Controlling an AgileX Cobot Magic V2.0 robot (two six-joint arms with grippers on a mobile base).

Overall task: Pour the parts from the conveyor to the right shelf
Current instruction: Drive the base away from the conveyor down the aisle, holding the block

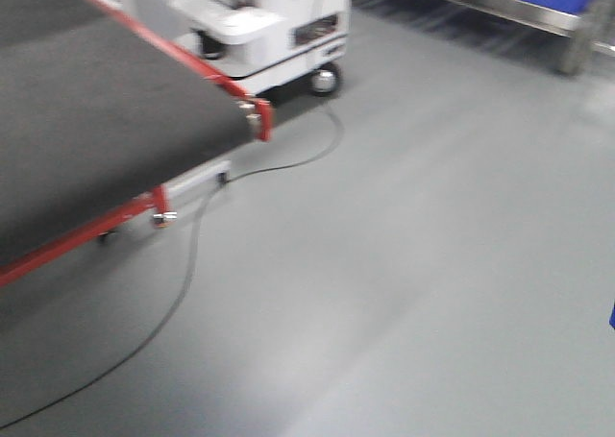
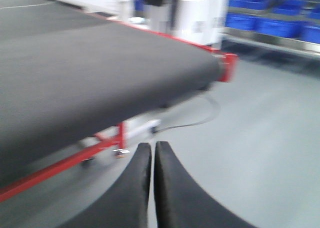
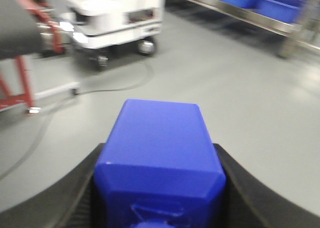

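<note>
In the right wrist view my right gripper (image 3: 160, 155) is shut on the blue part (image 3: 162, 143), a glossy block held between the two black fingers above the grey floor. My left gripper (image 2: 152, 149) is shut with nothing in it, its fingertips pressed together low beside the conveyor. The conveyor (image 1: 86, 110) is a dark grey belt on a red frame, also filling the upper left of the left wrist view (image 2: 90, 72). The right shelf (image 3: 260, 18), a steel rack, runs along the far right and also shows in the front view (image 1: 538, 10).
Big blue bins (image 3: 280, 5) sit on the shelf. A white wheeled machine (image 1: 279, 29) stands past the conveyor's end. A black cable (image 1: 183, 293) trails over the grey floor (image 1: 432, 264) from under the conveyor. The frames are blurred.
</note>
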